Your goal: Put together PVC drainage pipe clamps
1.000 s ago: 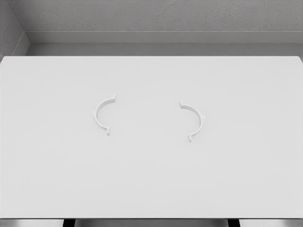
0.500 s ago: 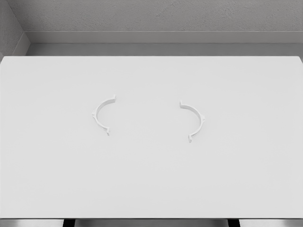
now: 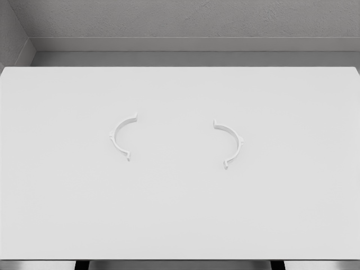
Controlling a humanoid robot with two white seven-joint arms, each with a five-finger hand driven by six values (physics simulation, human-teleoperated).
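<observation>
- Nearest the camera, the front edge of the white table (image 3: 180,236) runs along the bottom of the head view. No arm or hand shows above it, so whether either hand is released, clenched or grasping something cannot be told.
- Further in, the right clamp half (image 3: 232,143) lies flat on the table, its open side turned left toward the other piece, with small tabs at both ends.
- The left clamp half (image 3: 119,138) lies well apart from the right clamp half, to its left and at nearly the same depth, its open side turned right. The two arcs face each other, unjoined; the assembly looks not yet begun.
- Risk, as I judge it: the halves are thin and low, so fingers coming down flat may push one along the smooth top instead of lifting it.
- A pinch on the tabbed end may turn the arc, so the tabs no longer meet those of its mate.
- Both pieces are white on white, which may mislead a reach.
- Beyond the table stands the grey wall (image 3: 185,19).
</observation>
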